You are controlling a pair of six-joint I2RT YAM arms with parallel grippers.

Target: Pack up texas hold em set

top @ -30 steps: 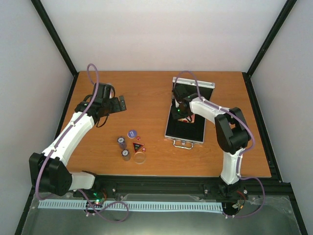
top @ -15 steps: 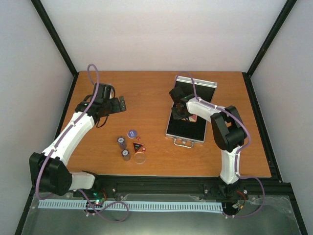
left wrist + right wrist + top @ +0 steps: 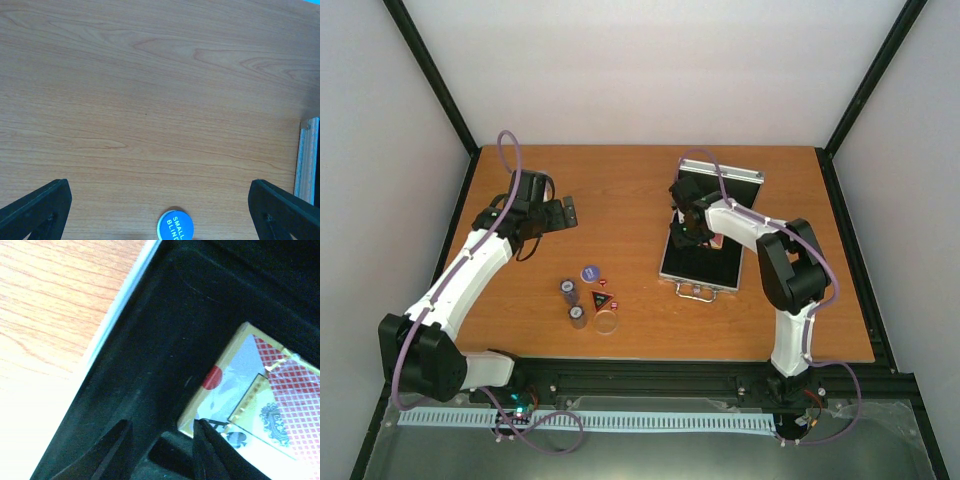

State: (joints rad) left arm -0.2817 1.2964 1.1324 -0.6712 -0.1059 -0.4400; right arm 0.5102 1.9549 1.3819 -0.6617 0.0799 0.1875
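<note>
The silver case (image 3: pixel 670 272) lies open at the right, black lining up, lid (image 3: pixel 722 178) raised at the back. The pink-red card box (image 3: pixel 719 241) lies inside it and fills the right of the right wrist view (image 3: pixel 270 400). My right gripper (image 3: pixel 686 226) is down in the case's left part, its jaws a little apart and empty over the lining (image 3: pixel 161 430), its right finger at the box's corner. Left of the case lie a blue token (image 3: pixel 589 272), two dark chip stacks (image 3: pixel 568 290), a triangular token (image 3: pixel 602 299) and a clear disc (image 3: pixel 607 322). My left gripper (image 3: pixel 556 213) is wide open above them.
The left wrist view shows bare wood, the blue "SMALL BLIND" token (image 3: pixel 175 226) at the bottom edge and the case's silver edge (image 3: pixel 306 160) at the right. Two small red pieces (image 3: pixel 603 283) lie among the tokens. Black frame posts border the table.
My right gripper moved a little toward the lid, then slightly back, staying inside the case by the card box. The left arm and the tokens have not moved.
</note>
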